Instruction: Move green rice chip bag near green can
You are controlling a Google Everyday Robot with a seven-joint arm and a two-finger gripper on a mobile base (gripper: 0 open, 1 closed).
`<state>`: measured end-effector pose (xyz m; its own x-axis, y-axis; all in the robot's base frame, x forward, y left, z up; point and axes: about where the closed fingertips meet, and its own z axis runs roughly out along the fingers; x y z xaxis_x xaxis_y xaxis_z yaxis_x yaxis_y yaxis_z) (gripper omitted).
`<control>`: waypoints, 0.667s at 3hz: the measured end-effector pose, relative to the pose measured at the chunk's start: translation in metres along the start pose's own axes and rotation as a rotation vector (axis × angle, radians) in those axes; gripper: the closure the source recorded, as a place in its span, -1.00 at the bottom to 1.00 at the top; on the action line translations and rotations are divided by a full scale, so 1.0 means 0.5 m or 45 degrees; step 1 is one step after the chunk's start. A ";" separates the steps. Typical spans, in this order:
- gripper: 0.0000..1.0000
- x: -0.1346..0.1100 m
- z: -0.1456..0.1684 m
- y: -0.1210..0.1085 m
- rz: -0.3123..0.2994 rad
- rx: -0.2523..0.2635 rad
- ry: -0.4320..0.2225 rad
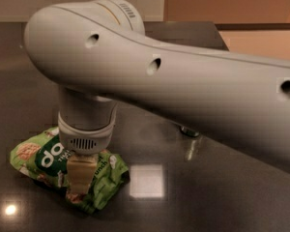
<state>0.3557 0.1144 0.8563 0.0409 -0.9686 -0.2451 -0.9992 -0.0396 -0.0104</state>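
The gripper (81,175) is at the lower left, pointing straight down from a thick white wrist, and it is closing on the green rice chip bag (41,156). One tan finger (81,167) shows in front, pressed into the middle of the bag, and the foil is bunched and puckered on both sides of it. The bag lies directly under the gripper on the dark glossy table (232,197). Its end with the white lettering sticks out to the left of the gripper and its crumpled end to the right. The big white arm (183,81) runs from above the gripper down and away to the right, filling most of the view. Well off to the right of the gripper, a small part of the green can (189,131) peeps out from under the arm. The rest of it is hidden, and the bag and can are well apart. Just to the right of the gripper, a square patch of reflected light (146,181) sits on the tabletop.
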 end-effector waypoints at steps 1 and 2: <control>0.76 0.027 -0.032 -0.048 0.017 0.046 -0.001; 1.00 0.073 -0.072 -0.100 0.053 0.088 0.013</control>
<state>0.4069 0.0723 0.8826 -0.0012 -0.9715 -0.2371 -0.9976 0.0177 -0.0677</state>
